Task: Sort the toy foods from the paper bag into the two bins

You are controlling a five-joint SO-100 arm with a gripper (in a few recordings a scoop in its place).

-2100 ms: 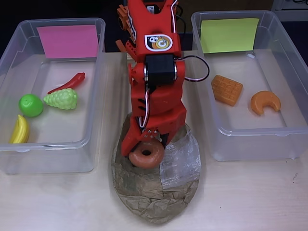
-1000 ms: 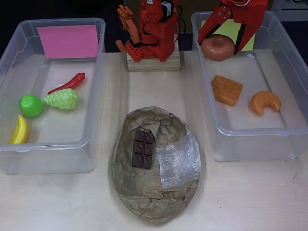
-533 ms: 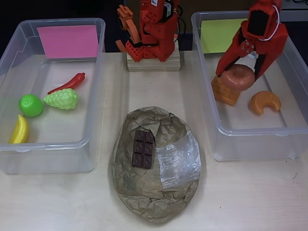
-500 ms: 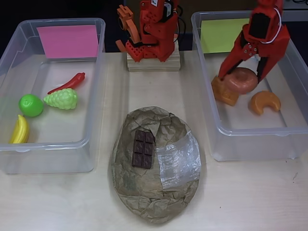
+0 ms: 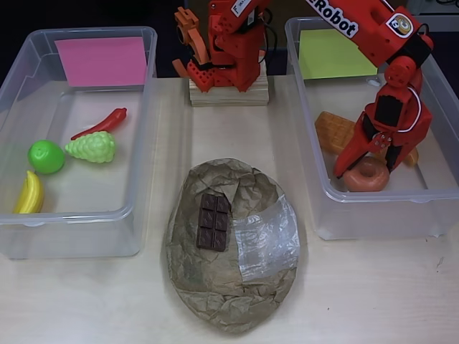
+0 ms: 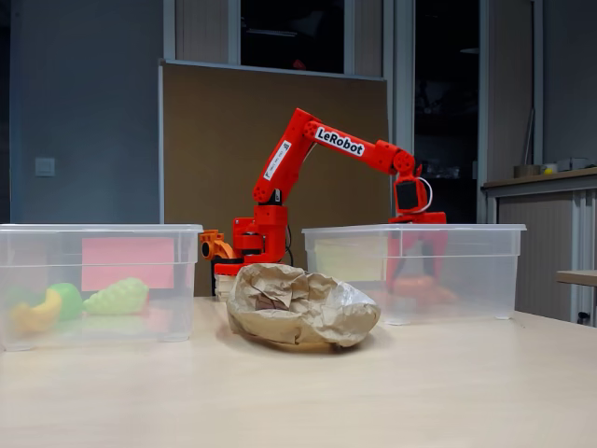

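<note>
My gripper (image 5: 367, 170) is down inside the right bin (image 5: 380, 215), the one with the yellow-green label (image 5: 337, 51). Its fingers sit on both sides of the donut (image 5: 367, 175), which lies low near the bin's front wall. The orange waffle (image 5: 334, 131) is just left of it, and the croissant (image 5: 411, 157) peeks out behind the gripper. A brown chocolate bar (image 5: 214, 221) lies on the crumpled paper bag (image 5: 215, 287). The left bin (image 5: 72, 229), with a pink label (image 5: 101, 60), holds the chili (image 5: 100, 123), grapes (image 5: 91, 147), apple (image 5: 45, 156) and banana (image 5: 29, 193).
The arm's base (image 5: 226, 50) stands on a wooden block between the bins at the back. In the fixed view the paper bag (image 6: 298, 303) lies between the left bin (image 6: 93, 280) and the right bin (image 6: 466, 271), with bare table in front.
The gripper carried the donut from the paper bag over to the right bin and has lowered it toward the bin's front. The chocolate bar became visible on the bag.
</note>
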